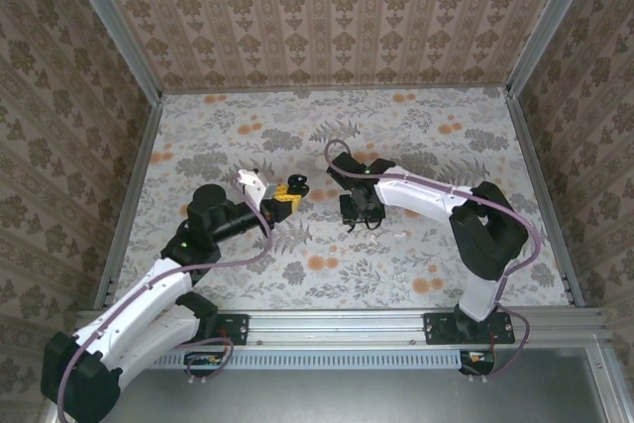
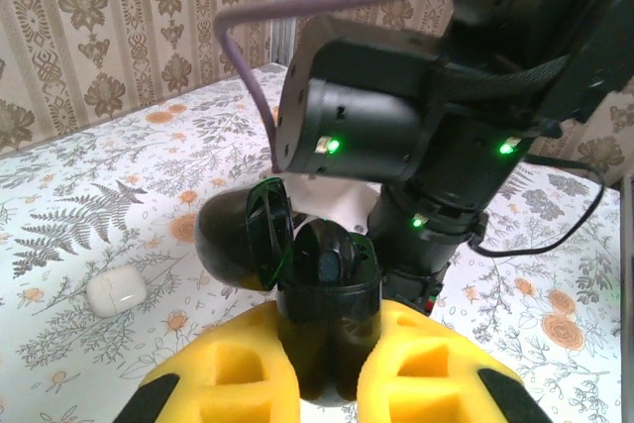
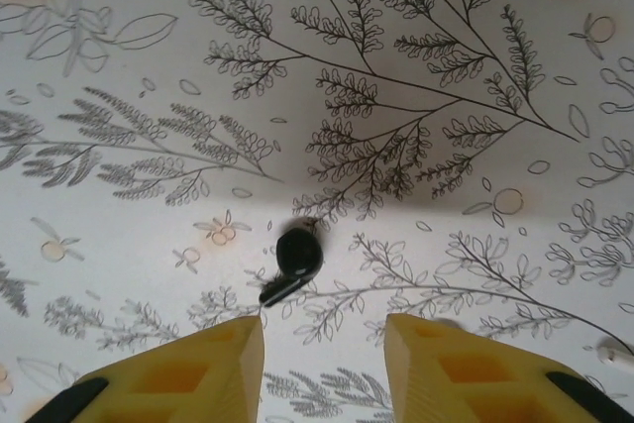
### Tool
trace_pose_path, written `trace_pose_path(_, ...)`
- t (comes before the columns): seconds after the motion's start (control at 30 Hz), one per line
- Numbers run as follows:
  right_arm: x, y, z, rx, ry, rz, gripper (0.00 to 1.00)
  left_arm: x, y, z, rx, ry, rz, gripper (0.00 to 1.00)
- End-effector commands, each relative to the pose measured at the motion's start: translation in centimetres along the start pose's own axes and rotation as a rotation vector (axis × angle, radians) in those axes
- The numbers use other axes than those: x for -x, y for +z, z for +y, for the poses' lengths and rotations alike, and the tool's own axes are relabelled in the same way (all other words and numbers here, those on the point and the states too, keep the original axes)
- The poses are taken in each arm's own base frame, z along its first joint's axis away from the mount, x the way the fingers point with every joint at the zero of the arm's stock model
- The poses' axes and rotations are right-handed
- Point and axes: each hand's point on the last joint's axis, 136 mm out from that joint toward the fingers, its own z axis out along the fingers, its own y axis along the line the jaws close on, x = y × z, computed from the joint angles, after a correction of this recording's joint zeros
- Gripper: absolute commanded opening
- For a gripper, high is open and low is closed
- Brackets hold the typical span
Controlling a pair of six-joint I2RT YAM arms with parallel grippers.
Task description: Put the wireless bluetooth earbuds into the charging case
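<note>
From the top camera I see my left gripper [image 1: 287,196] just left of the middle of the worktop [image 1: 416,136], closed on the black charging case [image 1: 296,185]. The right gripper [image 1: 359,213] points down at the floral surface just to its right, so the two wrists are near each other. On the left wrist camera the yellow fingers [image 2: 228,373] clamp the case body from both sides at the bottom of the frame. The lid [image 2: 248,235] stands open to the left, and I cannot tell whether the dark shape inside is an earbud or just moulding. The right arm's wrist [image 2: 396,126] looms directly behind the case. A small white piece [image 2: 116,291], a closed white charging case, lies on the worktop at lower left. On the right wrist camera the fingers stand apart with nothing between them. A black earbud [image 3: 296,253] lies on the worktop just above the gap, left of its centre line. To pick it up well I would shift slightly left to centre it, descend straight, and pinch the round body rather than the stem. I judge the main risk is nudging it away, and the crowded arms leave little room for carrying it to the case.
</note>
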Motion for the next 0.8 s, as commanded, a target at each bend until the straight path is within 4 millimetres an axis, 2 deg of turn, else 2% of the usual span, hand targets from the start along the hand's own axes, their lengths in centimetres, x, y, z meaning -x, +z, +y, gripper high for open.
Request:
trace_pose_path(0.0, 0.2, 0.7, 0.7, 0.030, 0.045, 0.047, 0.38, 0.7, -0.5, -0.1, 0.003, 0.019, -0.022, 0.00)
trace_pose_path(0.4, 0.2, 3.7, 1.0, 0.014, 0.059, 0.095, 0.37, 0.2, -0.3, -0.1, -0.003, 0.010, -0.015, 0.00)
trace_pose_path(0.77, -0.1, 4.0, 0.9, 0.012, 0.048, 0.108, 0.23, 0.1, -0.1, 0.0, -0.004, 0.009, -0.012, 0.00)
